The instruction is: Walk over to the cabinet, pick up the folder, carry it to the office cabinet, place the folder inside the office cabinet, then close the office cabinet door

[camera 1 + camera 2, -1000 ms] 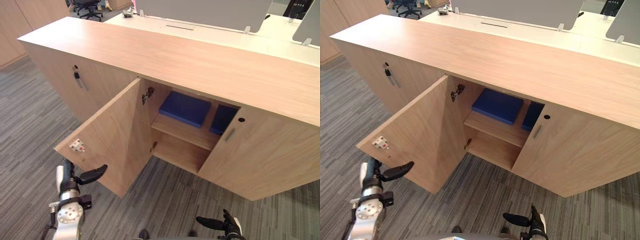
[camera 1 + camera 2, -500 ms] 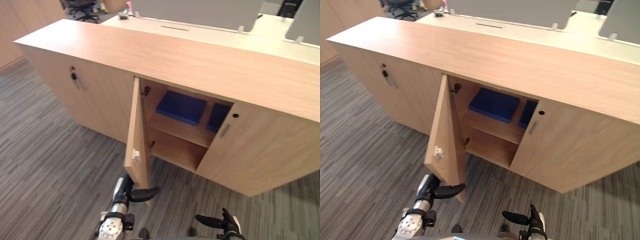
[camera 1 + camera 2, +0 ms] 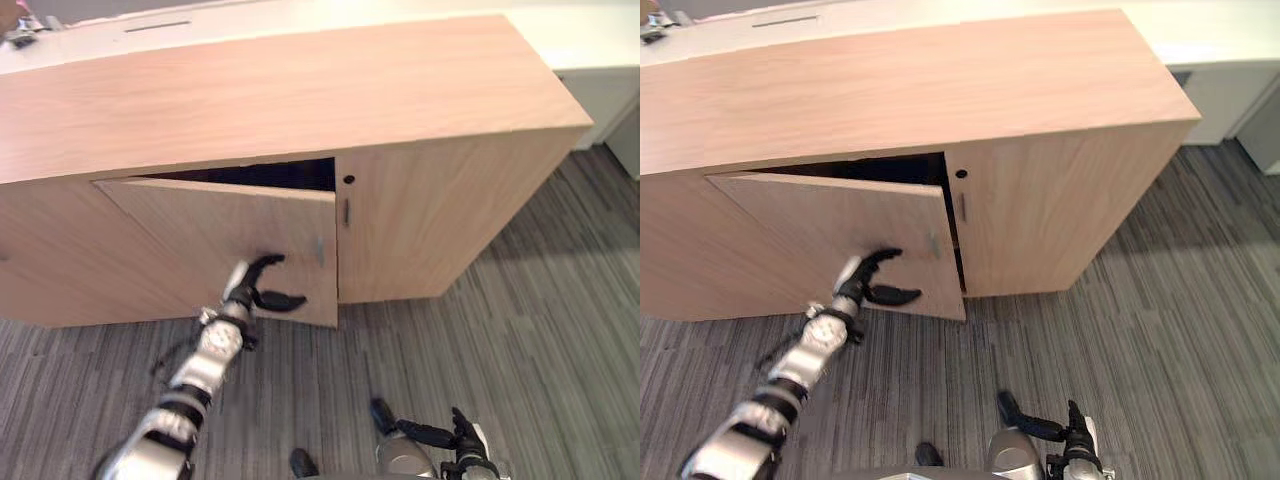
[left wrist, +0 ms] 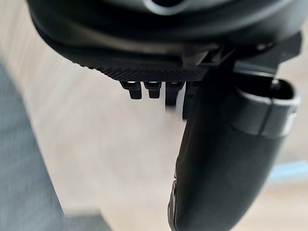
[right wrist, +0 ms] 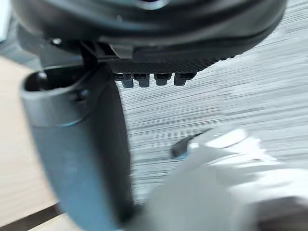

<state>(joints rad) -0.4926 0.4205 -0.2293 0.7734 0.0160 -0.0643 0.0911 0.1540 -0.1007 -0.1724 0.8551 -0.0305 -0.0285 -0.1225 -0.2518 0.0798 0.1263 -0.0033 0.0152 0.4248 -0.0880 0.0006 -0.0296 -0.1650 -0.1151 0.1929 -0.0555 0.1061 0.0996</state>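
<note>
Office cabinet [image 3: 300, 90]: long, light wood, standing on grey striped carpet [image 3: 560, 330]. A white counter [image 3: 590, 30] runs behind it.

Left door [image 3: 180, 230]: ajar. Its free edge stands out from the cabinet front just beside the right door [image 3: 430, 210]. A dark wedge of gap runs along its top, under the cabinet's top board. A small slim handle [image 3: 320, 250] sits near the free edge.

Right door: flush with the front. It has a round keyhole [image 3: 348, 180] near its upper inner corner and a slim handle [image 3: 346, 211] just below that.

My left hand [image 3: 262, 290]: arm stretched forward, hand at the outer face of the left door, low and towards the free edge. Fingers are loose and spread with the thumb well apart, and nothing is gripped. In the head views the fingers [image 3: 880, 256] lie against the wood. The left wrist view shows pale wood grain close past the fingertips, but I cannot tell the exact contact there.

My right hand [image 3: 1072, 448]: low and close to me, over the carpet. Fingers are out and relaxed and it is empty. The right wrist view shows carpet past the fingertips.

Folder: I cannot tell its position. The gap is dark, and the doors cover the inside of the cabinet.
</note>
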